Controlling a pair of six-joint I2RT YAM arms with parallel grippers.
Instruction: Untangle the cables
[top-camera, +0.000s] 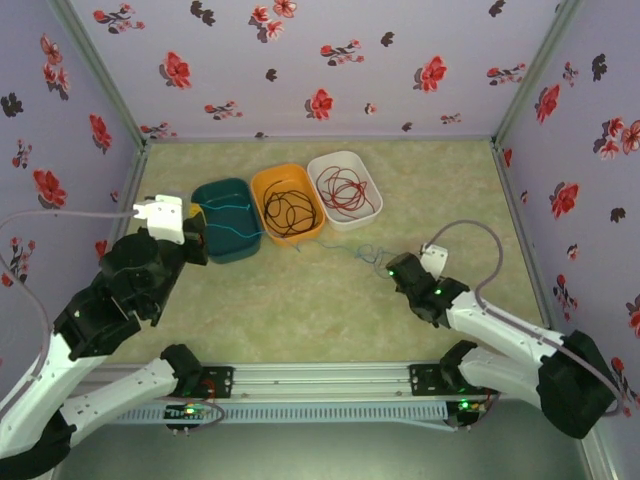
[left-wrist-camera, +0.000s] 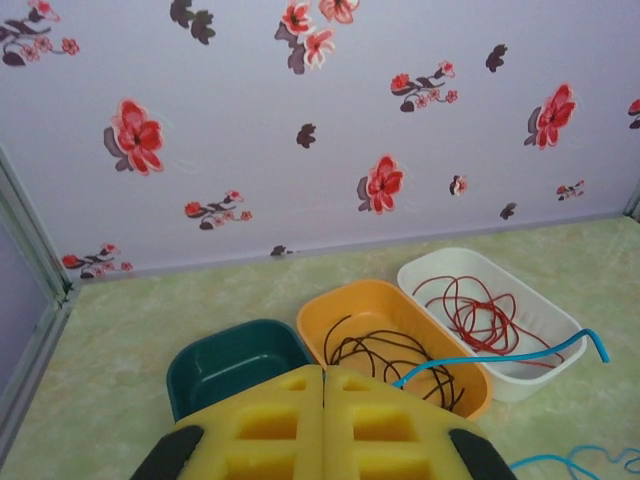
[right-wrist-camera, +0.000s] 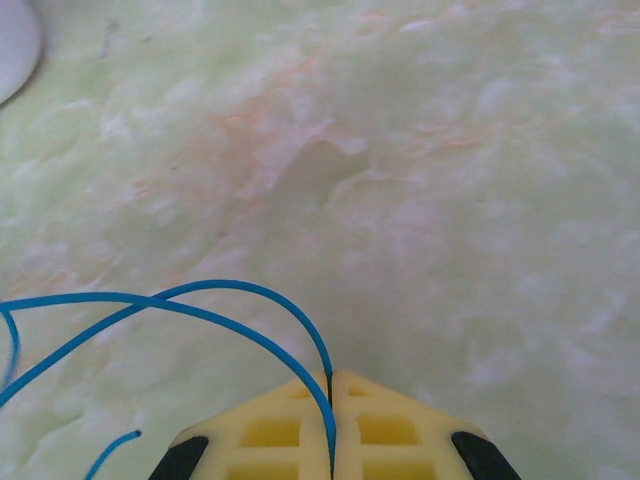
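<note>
The red cable lies coiled in the white bin. The black cable is coiled in the orange bin. The blue cable stretches from my left gripper across the table. My left gripper is shut above the teal bin, with the blue cable sticking out from under its right finger. My right gripper is low over the table, shut on the blue cable in its seam.
The three bins stand side by side at the back centre of the green table. Floral walls close in the back and both sides. A rail runs along the near edge between the arm bases.
</note>
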